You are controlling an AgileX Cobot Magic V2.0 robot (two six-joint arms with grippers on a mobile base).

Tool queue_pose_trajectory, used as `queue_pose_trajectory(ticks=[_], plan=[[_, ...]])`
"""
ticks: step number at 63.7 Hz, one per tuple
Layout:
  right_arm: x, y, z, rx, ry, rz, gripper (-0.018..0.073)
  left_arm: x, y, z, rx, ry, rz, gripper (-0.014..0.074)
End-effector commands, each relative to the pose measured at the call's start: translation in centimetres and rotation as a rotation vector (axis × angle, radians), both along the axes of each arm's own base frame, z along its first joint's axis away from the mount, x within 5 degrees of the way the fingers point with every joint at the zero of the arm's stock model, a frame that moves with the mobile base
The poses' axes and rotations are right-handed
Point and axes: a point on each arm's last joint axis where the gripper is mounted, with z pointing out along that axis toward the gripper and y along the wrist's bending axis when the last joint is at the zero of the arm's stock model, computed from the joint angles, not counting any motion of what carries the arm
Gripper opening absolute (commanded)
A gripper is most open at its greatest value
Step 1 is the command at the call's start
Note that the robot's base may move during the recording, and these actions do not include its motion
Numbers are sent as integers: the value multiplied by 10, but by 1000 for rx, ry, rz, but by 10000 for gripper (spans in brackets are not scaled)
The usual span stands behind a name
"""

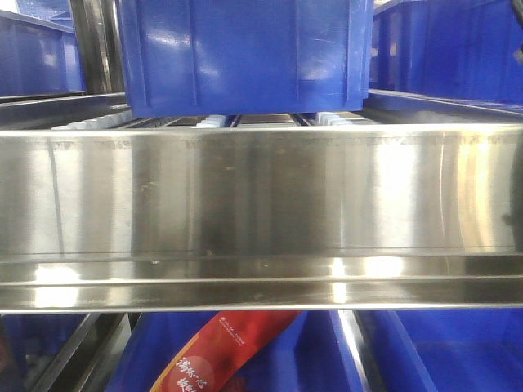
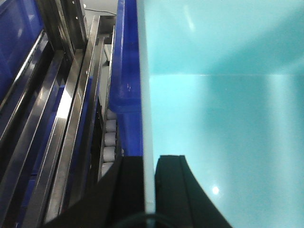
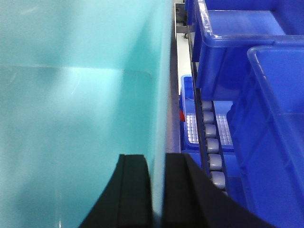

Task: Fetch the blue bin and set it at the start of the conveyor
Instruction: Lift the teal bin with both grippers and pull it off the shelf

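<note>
The right hand pinches the bin's thin side wall, one black finger inside the tub, the other outside. Just beyond that wall runs a row of grey rollers, flanked by dark blue crates.

Left gripper: black fingers nearly together, one each side of blue bin wall, pinching it; right gripper: same pose, fingers clamped across opposite wall

In front of me I see a shiny steel shelf rail, with bright light reflected on it. Dark blue crates stand behind it on pale rollers; a red packet lies below.
</note>
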Motion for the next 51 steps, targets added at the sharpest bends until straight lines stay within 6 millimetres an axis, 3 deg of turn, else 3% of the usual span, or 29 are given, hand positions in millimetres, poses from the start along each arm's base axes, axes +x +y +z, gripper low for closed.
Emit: queue_pose_trajectory(ticks=[1,51], plan=[[-3,-2,7,-17,-51,2,-162,-6,2,12,1,-67,-12,-111],[-3,-3,5,-23,-33,-5,-162,-6,2,12,1,-67,-12,-111]])
